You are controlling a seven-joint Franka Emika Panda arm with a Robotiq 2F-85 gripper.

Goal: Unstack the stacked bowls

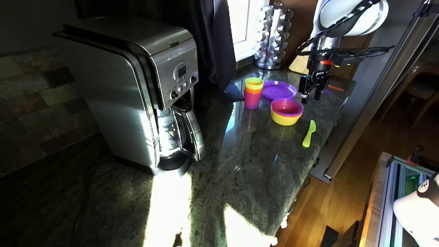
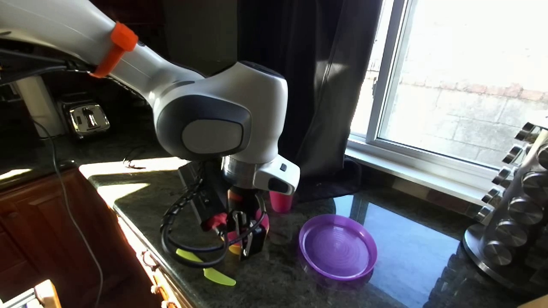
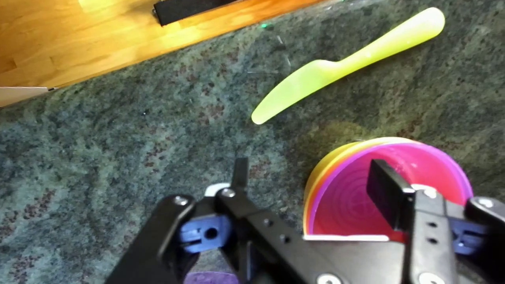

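A white robot arm wears an orange strap and a dark-gray joint cap with a pale oval center. Black cables loop below its silver collar; black fingers carry metal screws and blue links.

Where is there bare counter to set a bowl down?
Bare countertop shows between coffee maker and green knife, and between purple plate and spice rack. It is crowded around the stacked bowls: cups, plate, knife and open gripper are close.
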